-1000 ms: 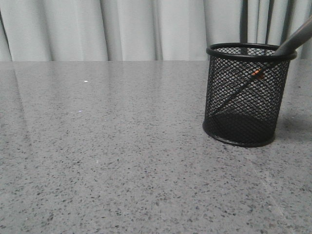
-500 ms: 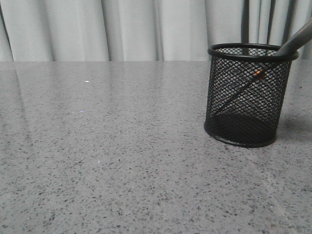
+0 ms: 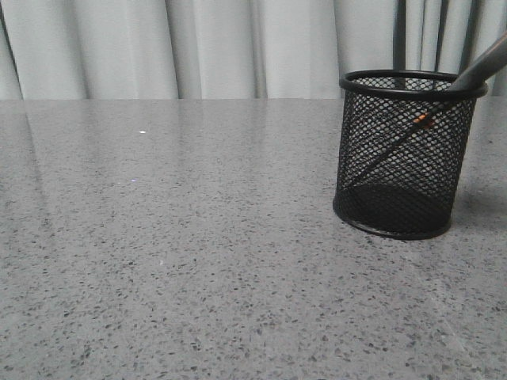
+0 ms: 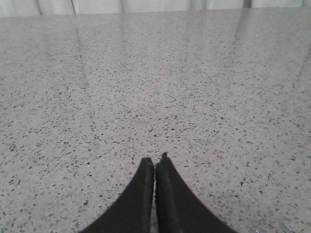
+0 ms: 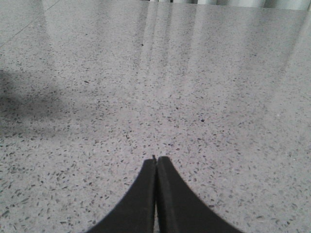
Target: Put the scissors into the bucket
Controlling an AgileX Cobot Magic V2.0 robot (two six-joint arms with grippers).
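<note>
Scissors (image 3: 420,123) in bucket (image 3: 405,154), unheld

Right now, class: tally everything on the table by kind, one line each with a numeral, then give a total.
Wire-mesh bucket: 1
Scissors, standing blades-down inside the bucket: 1
Total: 2

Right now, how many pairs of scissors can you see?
1. The scissors stand slanted inside the bucket on the table's right side, handle poking over its rim. No others show; neither wrist view has any.
</note>
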